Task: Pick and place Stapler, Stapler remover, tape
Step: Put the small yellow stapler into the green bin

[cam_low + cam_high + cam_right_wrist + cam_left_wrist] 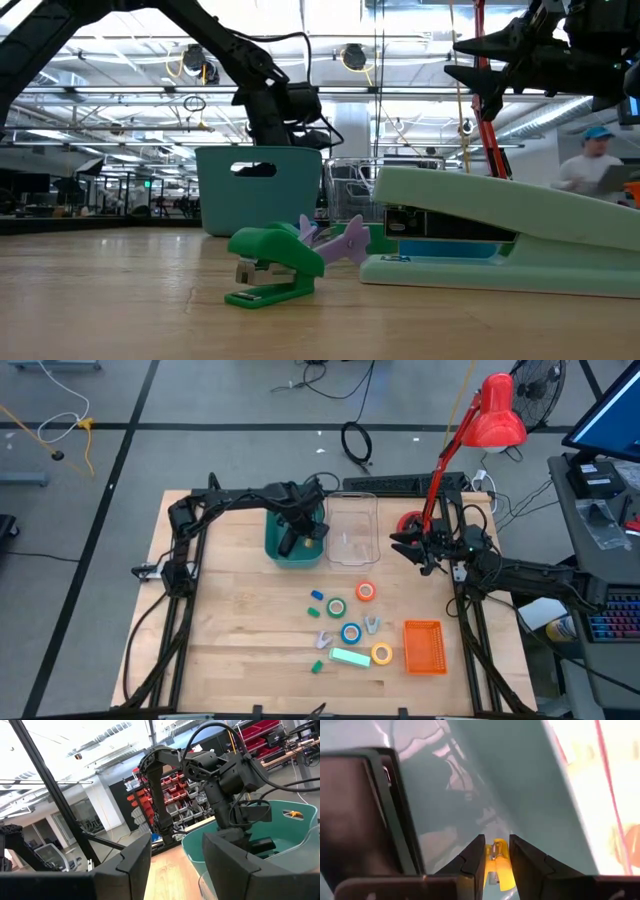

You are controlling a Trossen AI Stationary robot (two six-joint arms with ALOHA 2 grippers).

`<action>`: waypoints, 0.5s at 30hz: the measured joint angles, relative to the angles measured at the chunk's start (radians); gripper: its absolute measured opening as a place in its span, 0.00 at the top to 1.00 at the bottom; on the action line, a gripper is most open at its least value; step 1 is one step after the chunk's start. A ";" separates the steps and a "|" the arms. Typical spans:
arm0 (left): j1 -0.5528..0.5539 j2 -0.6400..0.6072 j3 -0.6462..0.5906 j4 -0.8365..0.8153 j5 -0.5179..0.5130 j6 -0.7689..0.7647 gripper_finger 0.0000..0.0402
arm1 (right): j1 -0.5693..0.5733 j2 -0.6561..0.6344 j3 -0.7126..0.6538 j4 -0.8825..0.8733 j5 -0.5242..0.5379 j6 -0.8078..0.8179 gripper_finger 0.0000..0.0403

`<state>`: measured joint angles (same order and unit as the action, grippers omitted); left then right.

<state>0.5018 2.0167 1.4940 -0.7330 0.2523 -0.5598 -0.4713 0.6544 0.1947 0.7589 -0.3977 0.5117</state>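
We found the left gripper (292,543) lowered inside the teal bin (272,546) at the back of the wooden table (230,630). In the left wrist view its two fingers (470,862) were pinched on a yellow staple remover (500,870), close to the bin's inner wall. A large dark object stood beside it in that view; we could not tell what it was.

The right gripper (412,548) hung in the air just beside the clear tub (352,530), which stood next to the bin. Its fingers (125,865) were spread, with nothing between them.

The mint-green stapler (350,657) lay flat on the table near the front edge. In the low view the blue tape roll behind it showed through its gap.

The four tape rolls lay flat on the table:
- the orange-red roll (366,592), farthest back;
- the green roll (336,606), near it;
- the blue roll (350,632), just behind the stapler;
- the yellow roll (382,654), between the stapler and the orange basket (424,647).

A small green stapler lay just beside the stapler's end, with a purple staple remover (340,238) behind it. A red desk lamp (495,415) rose behind the right arm. In the low view a person in a blue cap (590,165) showed in the room beyond.
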 joint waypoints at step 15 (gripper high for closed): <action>0.002 0.000 0.000 -0.004 0.013 0.028 0.79 | 0.000 0.000 0.000 0.000 0.000 0.001 0.58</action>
<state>0.5037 2.0167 1.4940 -0.7368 0.2649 -0.5321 -0.4713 0.6544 0.1947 0.7589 -0.3977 0.5125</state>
